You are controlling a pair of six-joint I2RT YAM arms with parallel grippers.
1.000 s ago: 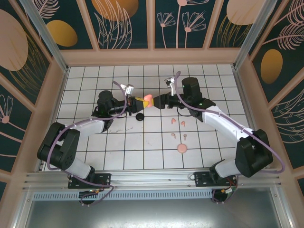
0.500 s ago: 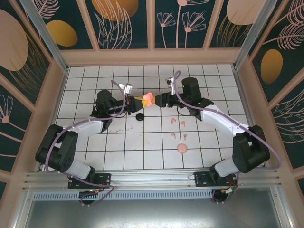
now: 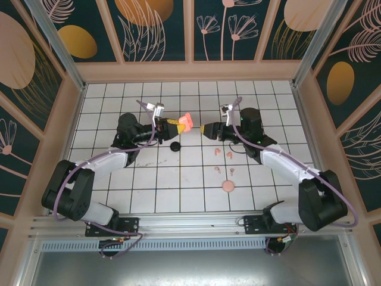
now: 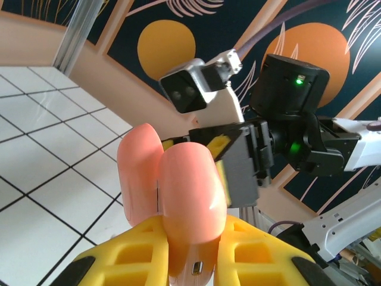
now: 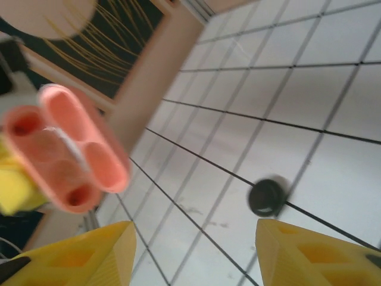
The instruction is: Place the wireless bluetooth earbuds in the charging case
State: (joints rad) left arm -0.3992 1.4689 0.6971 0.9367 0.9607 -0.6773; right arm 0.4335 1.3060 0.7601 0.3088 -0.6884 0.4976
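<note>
Several pink earbuds (image 3: 217, 153) lie near right end effector (image 3: 206, 129).

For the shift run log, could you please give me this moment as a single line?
left tool: shut on pink charging case, lid open | right tool: open, empty, apart from case | pink earbuds: on tiles

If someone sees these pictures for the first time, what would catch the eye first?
The open pink case stands out first, held above the tiled floor in the shut left tool, near the middle of the top view. The right tool faces it, open and empty, with a gap between them. Small pink buds lie loose on the tiles just below the right tool in that view.
</note>
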